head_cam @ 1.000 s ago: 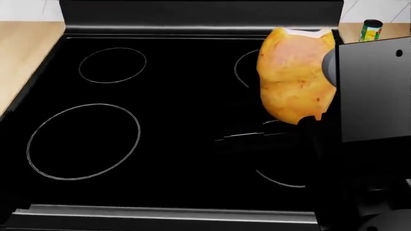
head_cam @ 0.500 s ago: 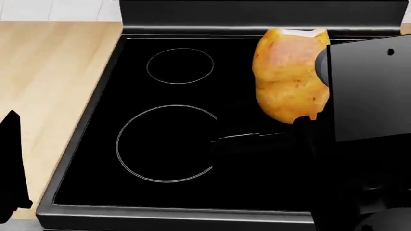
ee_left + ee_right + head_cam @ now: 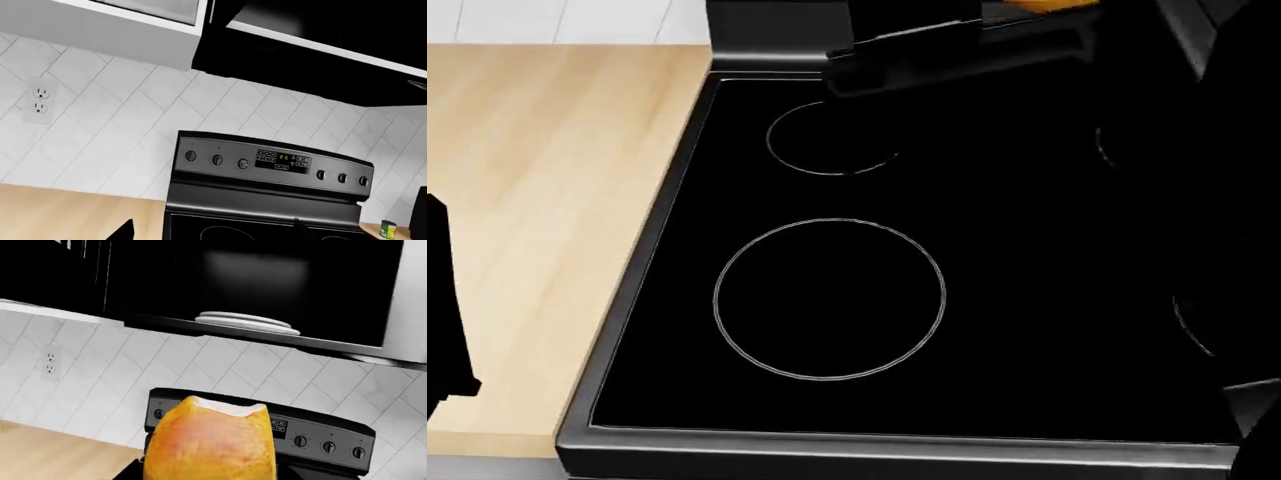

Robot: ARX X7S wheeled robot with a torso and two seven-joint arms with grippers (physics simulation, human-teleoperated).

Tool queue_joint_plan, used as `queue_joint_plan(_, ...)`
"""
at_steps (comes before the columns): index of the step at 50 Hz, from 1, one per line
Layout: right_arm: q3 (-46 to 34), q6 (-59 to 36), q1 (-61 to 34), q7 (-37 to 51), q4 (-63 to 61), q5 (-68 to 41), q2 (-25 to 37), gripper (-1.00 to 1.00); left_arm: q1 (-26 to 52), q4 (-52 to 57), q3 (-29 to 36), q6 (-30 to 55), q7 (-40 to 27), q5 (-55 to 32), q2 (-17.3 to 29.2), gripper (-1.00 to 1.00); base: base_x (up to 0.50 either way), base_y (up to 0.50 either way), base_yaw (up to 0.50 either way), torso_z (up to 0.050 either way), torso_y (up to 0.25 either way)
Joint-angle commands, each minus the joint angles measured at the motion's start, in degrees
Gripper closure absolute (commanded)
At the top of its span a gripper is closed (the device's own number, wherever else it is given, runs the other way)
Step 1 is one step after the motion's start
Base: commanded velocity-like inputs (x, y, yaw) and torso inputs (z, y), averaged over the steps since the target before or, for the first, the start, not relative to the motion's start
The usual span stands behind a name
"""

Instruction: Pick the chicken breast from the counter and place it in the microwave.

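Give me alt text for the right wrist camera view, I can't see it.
A smooth golden-orange chicken breast fills the lower foreground, raised toward an open black microwave holding a white round turntable plate. Behind it are a black stove control panel and white tiled wall.

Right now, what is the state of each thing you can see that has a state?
Chicken breast: lifted off the counter, held at the right tool, above the stove.
Microwave: open, a white plate inside.
Stove display: lit.
Left tool: partly in view.
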State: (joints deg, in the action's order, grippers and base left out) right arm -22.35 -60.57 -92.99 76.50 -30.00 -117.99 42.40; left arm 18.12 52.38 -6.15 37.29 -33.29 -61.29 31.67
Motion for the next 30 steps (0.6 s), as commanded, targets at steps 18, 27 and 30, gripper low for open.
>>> queue_joint_plan(18, 1.7, -20.3, -42.0, -59.8, 45.2, 71.9, -27.0, 1.0, 2.2, -5.4, 1.9, -5.4, 4.8, 6.5, -3.3, -1.0, 0.0, 0.0, 0.0, 0.0, 0.0)
queue_joint_plan(27, 18.0, -9.3, -42.0, -95.4, 67.3, 136.2, -42.2, 1.0, 2.2, -5.6, 0.0, -5.9, 4.8, 4.3, -2.4, -1.0, 0.0, 0.0, 0.0, 0.0, 0.0)
queue_joint_plan(30, 18.5, -6.8, -42.0, -93.6, 72.9, 137.6, -42.3, 1.0, 2.2, -5.4, -0.5, -5.8, 4.5, 3.4, -2.0, -1.0, 0.0, 0.0, 0.0, 0.0, 0.0)
